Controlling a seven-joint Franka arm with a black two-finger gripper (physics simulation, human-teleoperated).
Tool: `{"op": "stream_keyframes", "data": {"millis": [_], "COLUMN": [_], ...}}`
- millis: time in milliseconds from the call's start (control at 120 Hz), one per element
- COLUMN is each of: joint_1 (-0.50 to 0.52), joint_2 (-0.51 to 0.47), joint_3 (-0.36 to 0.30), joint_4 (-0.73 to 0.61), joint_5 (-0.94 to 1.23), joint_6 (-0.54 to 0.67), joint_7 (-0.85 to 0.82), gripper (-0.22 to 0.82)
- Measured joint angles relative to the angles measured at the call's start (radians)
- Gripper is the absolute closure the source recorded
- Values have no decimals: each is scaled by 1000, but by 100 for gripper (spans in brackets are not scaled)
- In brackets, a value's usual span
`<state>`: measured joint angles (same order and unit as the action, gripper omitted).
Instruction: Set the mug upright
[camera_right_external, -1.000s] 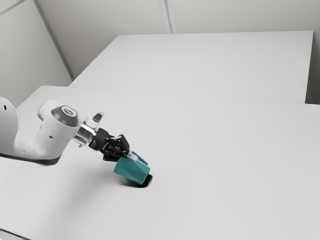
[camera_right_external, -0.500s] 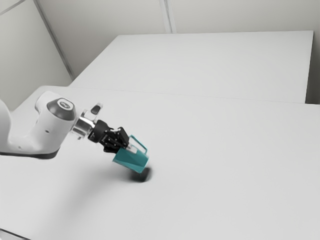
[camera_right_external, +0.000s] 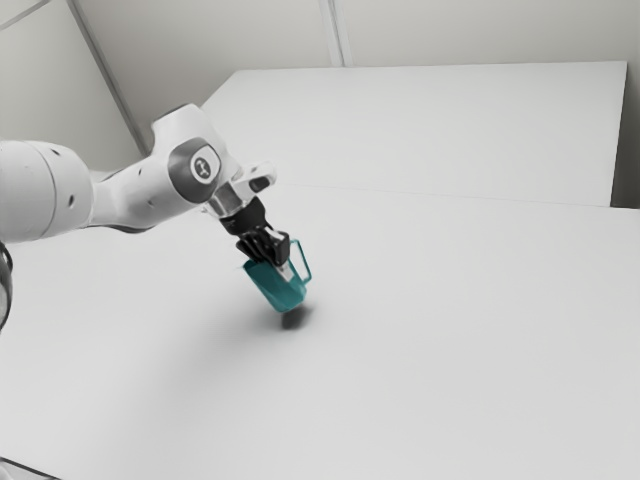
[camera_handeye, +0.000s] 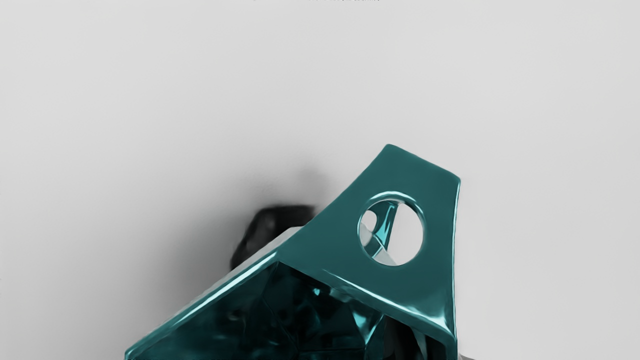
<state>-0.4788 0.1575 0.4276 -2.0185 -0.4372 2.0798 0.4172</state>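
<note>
Fingers of the black gripper are pressed together on the wall of the mug, with only a narrow gap between them, which this wall fills. One finger goes inside the mouth, and the other lies along the outer side, near the handle.

The teal mug is in the air below the fingers, raised above the table. It leans strongly: its mouth looks up toward the gripper, and its base points down and toward the exterior view's right. The handle is just beside the fingers, at their exterior view's right side. Below the fingers and under the base, a soft dark shadow lies on the table.

From the fingers, the white arm goes upward and then toward the exterior view's left. Far beyond the fingers, behind the table, stands a pale wall.

In the wrist view, the mouth of the mug is open toward the camera, and its inside is dark and has many flat faces. A dark part of one finger is seen in there, close to the wall on the handle side. The broad part of the handle, beside this finger, has a round hole.
</note>
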Motion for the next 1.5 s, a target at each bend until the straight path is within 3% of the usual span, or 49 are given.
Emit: {"op": "stream_keyframes", "data": {"millis": [217,567,767,917,1075,1292,1500], "joint_1": [-51,-85,-91,-91,-91,-90,-84], "joint_2": [113,158,159,146,88,-40,-135], "joint_3": [0,0,2,3,4,12,20], "joint_4": [74,86,91,119,125,128,274], "joint_5": [212,336,341,344,346,349,431], "joint_6": [11,81,89,85,77,27,-124], "joint_7": [-67,-168,-196,-211,-223,-235,-244], "gripper": [79,79,36,18,9,3,1]}}
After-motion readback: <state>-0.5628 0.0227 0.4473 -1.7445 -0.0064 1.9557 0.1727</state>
